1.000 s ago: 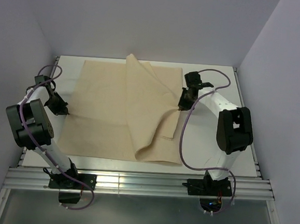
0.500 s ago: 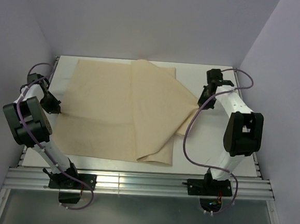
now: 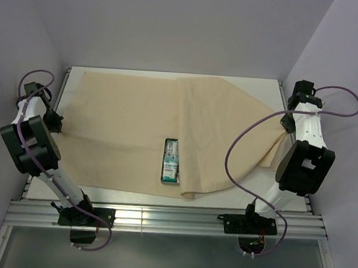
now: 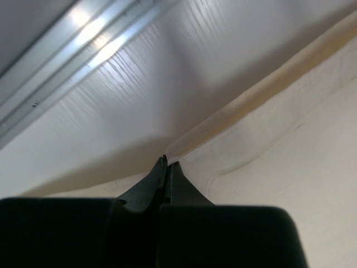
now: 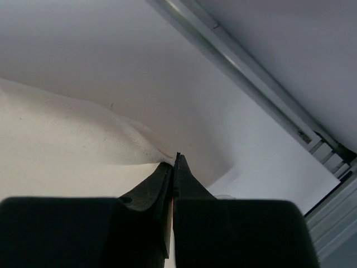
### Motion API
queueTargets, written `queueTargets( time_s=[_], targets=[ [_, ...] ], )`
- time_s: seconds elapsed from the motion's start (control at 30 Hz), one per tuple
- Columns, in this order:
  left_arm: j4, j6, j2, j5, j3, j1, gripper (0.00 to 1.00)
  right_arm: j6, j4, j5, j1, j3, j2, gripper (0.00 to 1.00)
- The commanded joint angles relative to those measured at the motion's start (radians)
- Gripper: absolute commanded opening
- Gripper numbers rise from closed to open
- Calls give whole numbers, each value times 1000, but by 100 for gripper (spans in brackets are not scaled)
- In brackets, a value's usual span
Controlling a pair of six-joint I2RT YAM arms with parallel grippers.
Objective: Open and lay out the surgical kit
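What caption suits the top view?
The left gripper and right gripper hold opposite edges of the wrap; a tray of packets lies uncovered.

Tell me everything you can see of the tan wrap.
The tan wrap looks like soft, matte paper-cloth, opened across most of the white table. Its left part lies flat. Its right part is a looser flap with a rounded fold along its near edge. Beside that fold, teal-white packets lie uncovered on the wrap. The left gripper is shut on its left edge, and the right gripper is shut on its right corner.
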Motion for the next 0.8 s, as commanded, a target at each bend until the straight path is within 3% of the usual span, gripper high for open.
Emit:
queueTargets(
  time_s=[0.0, 0.3, 0.77],
  targets=[
    [0, -27, 1, -136, 72, 37, 0, -10, -31, 118, -18, 53, -13, 0],
    [-43, -58, 10, -174, 107, 117, 0, -8, 4, 219, -57, 79, -31, 0],
    [-57, -71, 50, -237, 133, 138, 0, 27, 46, 414, -65, 47, -82, 0]
  ],
)
